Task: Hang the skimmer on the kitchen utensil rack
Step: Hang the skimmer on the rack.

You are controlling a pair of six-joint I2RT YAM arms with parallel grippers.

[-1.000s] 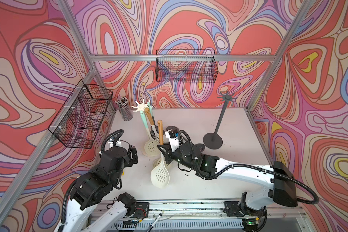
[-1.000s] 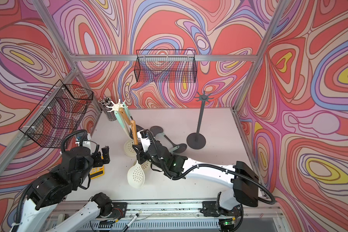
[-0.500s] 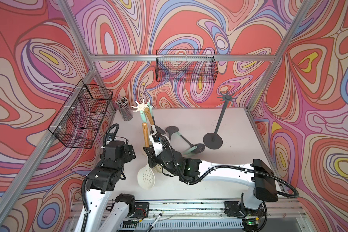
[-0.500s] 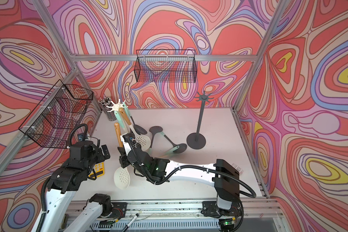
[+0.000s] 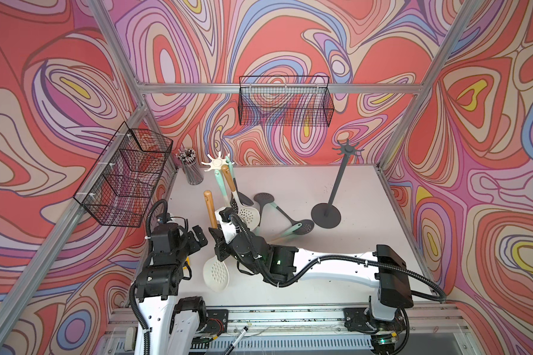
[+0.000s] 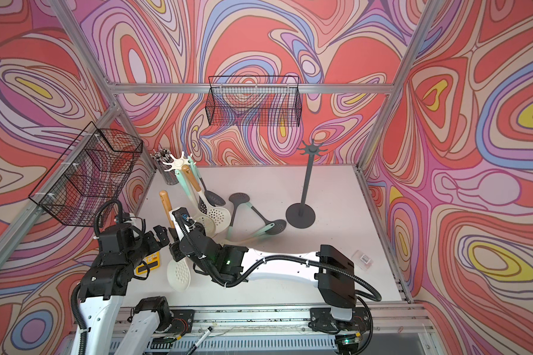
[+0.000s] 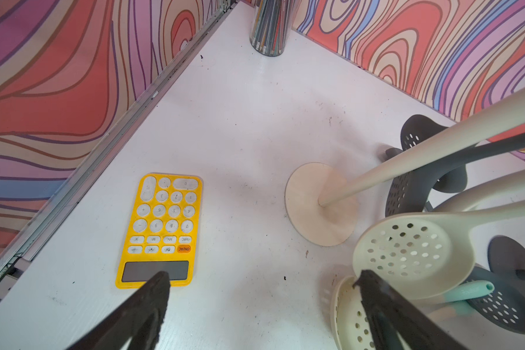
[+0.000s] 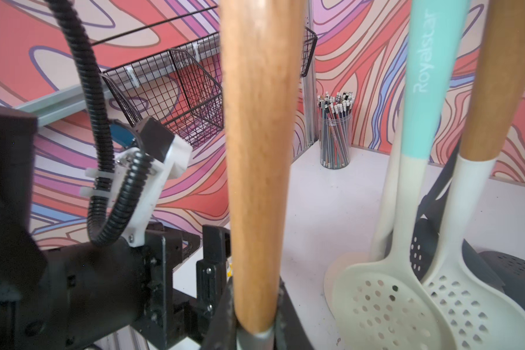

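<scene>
Lettering: "Royalstar" runs along a teal handle [image 8: 422, 75] hung on the cream rack [image 5: 217, 162]; "ON/AC" marks the yellow calculator [image 7: 161, 230]; right gripper [image 5: 219, 245] clamps the skimmer [image 5: 216, 273] by its wooden handle, just before the rack; left gripper [image 5: 200, 238] gapes wide, holding nothing; open table [image 5: 336, 184] spreads behind the dark stand [image 5: 336, 190].

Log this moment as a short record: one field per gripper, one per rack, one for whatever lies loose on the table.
right gripper: shut on the wooden-handled skimmer, gripped where handle meets neck, head hanging below
left gripper: open, empty, close beside the held skimmer
cream rack: upright, several skimmers hanging from it
dark rack: upright, nothing on its hooks
loose on table: two dark skimmers, yellow calculator, pencil cup
</scene>
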